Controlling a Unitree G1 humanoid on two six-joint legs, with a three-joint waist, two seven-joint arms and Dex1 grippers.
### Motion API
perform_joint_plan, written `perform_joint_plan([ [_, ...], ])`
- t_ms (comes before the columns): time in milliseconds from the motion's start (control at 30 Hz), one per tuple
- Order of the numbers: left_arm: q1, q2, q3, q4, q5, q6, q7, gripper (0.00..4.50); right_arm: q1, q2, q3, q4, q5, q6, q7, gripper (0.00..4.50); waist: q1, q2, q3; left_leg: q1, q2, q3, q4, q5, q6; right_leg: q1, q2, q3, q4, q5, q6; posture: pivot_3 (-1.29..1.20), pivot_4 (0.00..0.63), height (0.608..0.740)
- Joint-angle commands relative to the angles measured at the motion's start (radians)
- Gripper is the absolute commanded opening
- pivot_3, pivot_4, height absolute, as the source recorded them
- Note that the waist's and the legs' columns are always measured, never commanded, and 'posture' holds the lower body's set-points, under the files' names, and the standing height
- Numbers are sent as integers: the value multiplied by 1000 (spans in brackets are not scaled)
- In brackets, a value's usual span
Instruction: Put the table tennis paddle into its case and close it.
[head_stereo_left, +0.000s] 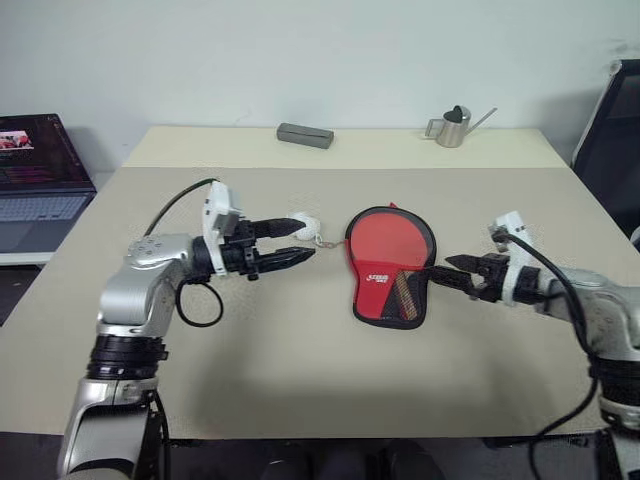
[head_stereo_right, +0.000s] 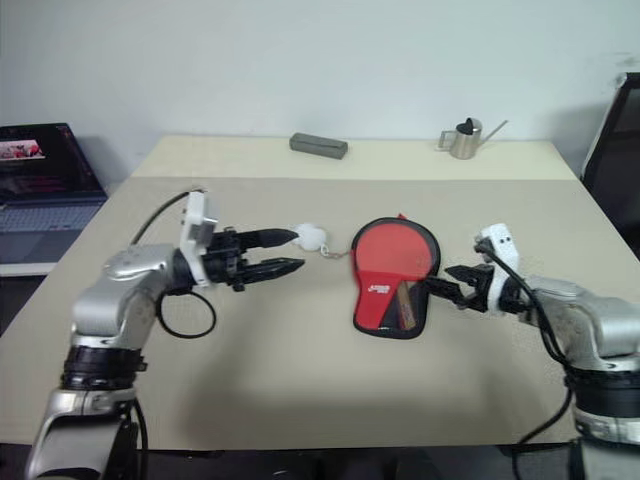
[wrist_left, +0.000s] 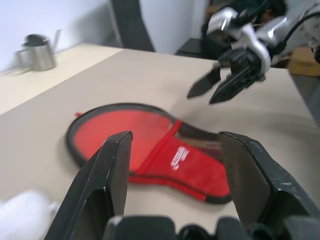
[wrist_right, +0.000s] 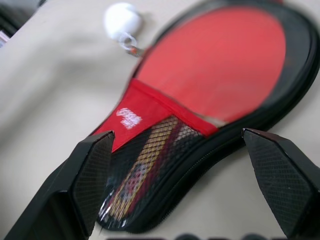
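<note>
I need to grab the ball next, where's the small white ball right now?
The small white ball lies on the beige table, just left of the red paddle-shaped case, near the left hand.

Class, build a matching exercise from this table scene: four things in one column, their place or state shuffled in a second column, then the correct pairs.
Things:
1. case
2. table tennis paddle
3. white ball
4. metal watering can

Places or states:
A. at the table's far edge
B. inside the case, its handle behind black mesh
C. flat on the table between the two grippers
D. beside the case's round end, near the left gripper

Pairs: 1-C, 2-B, 3-D, 4-A
</note>
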Motion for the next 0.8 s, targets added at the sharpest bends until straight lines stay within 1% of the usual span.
perform_joint_plan([
  [33, 21, 14, 30, -78, -33, 21, 33, 2991, -51, 31, -7, 42, -18, -2, -43, 4475, 1, 0, 0, 0, 0, 0, 0, 0, 0, 0, 0, 0, 0, 0, 0, 0, 150, 740],
  [267, 50, 14, 39, -129, -49, 45, 74, 2991, -84, 40, 51, 119, -76, -34, -31, 4475, 0, 0, 0, 0, 0, 0, 0, 0, 0, 0, 0, 0, 0, 0, 0, 0, 150, 740],
  [400, 50, 18, 40, -131, -53, 46, 86, 2991, -68, 30, 92, 95, -88, -20, -14, 4475, -3, 0, 0, 0, 1, 0, -1, 0, 0, 0, 0, 0, 0, 0, 0, 0, 150, 740],
  [533, 49, 18, 40, -131, -56, 45, 95, 2991, -61, 19, 89, 68, -75, 2, -4, 4475, -4, 0, 0, 0, 0, 0, -1, 0, 0, 0, 0, 0, 0, 0, 0, 0, 150, 740],
  [633, 47, 17, 36, -127, -57, 43, 99, 2991, -68, 44, 77, 58, -51, 35, -9, 4475, -3, 0, 0, 0, 1, 0, -1, 0, 0, 0, 0, 0, 0, 0, 0, 0, 150, 740],
  [800, 35, 15, 28, -115, -54, 37, 103, 2991, -86, 114, 65, 79, -47, 58, -44, 4475, -10, 0, 0, 0, 1, 0, -1, 0, 0, 0, 1, 0, 0, 0, 0, 0, 150, 740],
])
